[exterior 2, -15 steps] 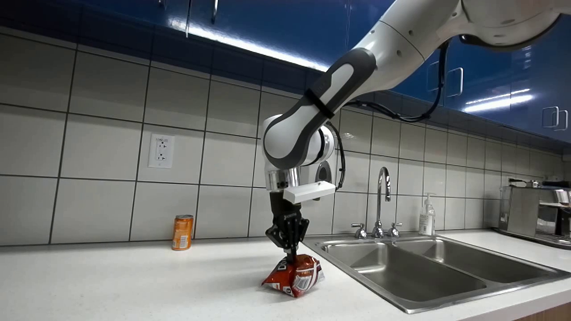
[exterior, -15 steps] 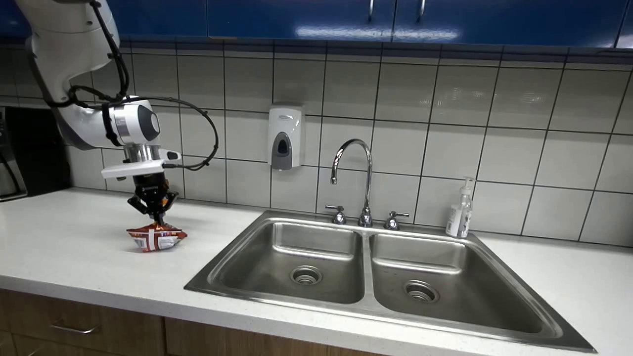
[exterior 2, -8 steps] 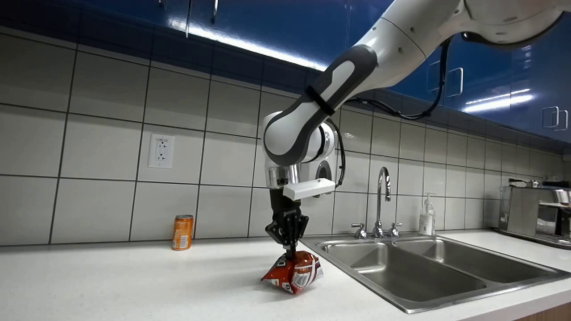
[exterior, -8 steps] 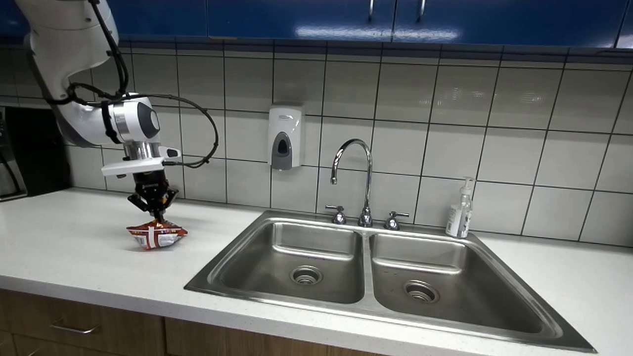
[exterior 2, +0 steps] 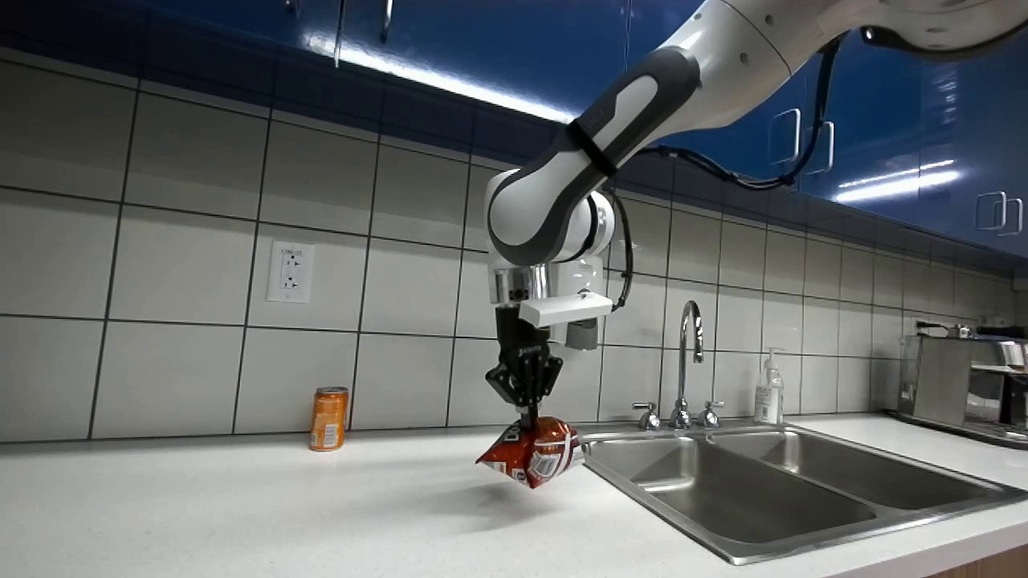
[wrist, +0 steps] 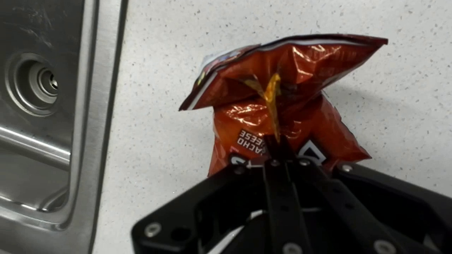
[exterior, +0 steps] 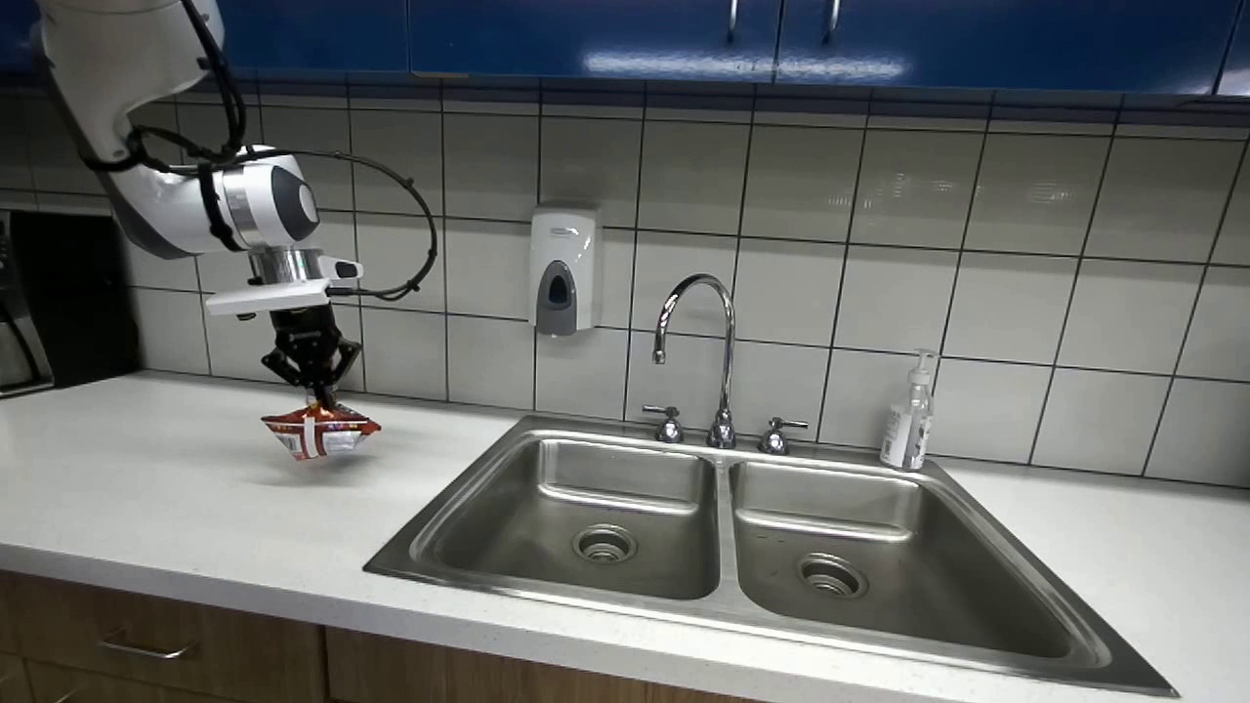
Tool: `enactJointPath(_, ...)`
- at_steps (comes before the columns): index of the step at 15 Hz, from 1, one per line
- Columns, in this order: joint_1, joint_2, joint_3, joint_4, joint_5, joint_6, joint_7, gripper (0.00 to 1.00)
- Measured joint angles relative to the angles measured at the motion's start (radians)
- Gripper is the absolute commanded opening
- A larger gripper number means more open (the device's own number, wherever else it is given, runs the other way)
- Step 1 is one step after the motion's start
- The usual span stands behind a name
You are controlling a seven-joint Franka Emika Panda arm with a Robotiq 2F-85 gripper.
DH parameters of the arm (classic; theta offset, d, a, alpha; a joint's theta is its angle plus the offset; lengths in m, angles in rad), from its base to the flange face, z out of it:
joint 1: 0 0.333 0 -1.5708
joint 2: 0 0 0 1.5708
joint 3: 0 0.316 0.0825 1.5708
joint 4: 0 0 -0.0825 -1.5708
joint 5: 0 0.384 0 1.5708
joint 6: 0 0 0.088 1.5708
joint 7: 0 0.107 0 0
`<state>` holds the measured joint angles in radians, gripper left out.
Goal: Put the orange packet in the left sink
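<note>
1. Wrist view shows the gripper (wrist: 279,146) with its two jaws pressed together on the orange packet (wrist: 289,106), pinching a fold of it.
2. The orange packet hangs in the air from these jaws. In both exterior views it is above the counter (exterior 2: 241,514), near the left sink (exterior: 508,542) but outside its rim, on the left side. A soft shadow (exterior 2: 490,504) lies on the counter below it.
3. The packet is red-orange and crumpled, with whitish bands; its printed letters appear upside down in the wrist view.
4. The robot arm (exterior 2: 526,217) reaches down from above, left of the left sink, and the gripper points downward.
5. The left sink is a steel basin with a round drain (exterior: 604,544). Directly to its right is the right basin (exterior: 937,586).
6. Behind the left sink, toward its right end, rises the curved faucet (exterior: 729,361). Also behind it, but higher, a soap dispenser (exterior: 564,273) is fixed on the tiled wall (exterior: 488,264). A pump bottle (exterior: 908,427) stands well to the right of the left sink.
7. In an exterior view, an orange can (exterior 2: 328,419) stands upright on the counter, well to the left of the left sink, close to the wall.
8. Blue cabinets (exterior: 596,39) are high above the left sink.
</note>
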<state>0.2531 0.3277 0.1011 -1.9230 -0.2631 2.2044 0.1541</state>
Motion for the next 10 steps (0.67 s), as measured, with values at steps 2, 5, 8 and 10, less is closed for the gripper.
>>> enactJointPath(2, -0.01, -0.031, -0.01, -0.02, 0.0, 0.001, 0.0, 0.0)
enactJointPath(5, -0.039, -0.084, -0.026, -0.06, 0.0, 0.008, 0.0, 0.0)
enactJointPath(8, -0.077, -0.13, -0.045, -0.108, 0.0, 0.03, -0.004, 0.0)
enactJointPath(10, -0.106, -0.152, -0.061, -0.139, 0.0, 0.05, -0.015, 0.0)
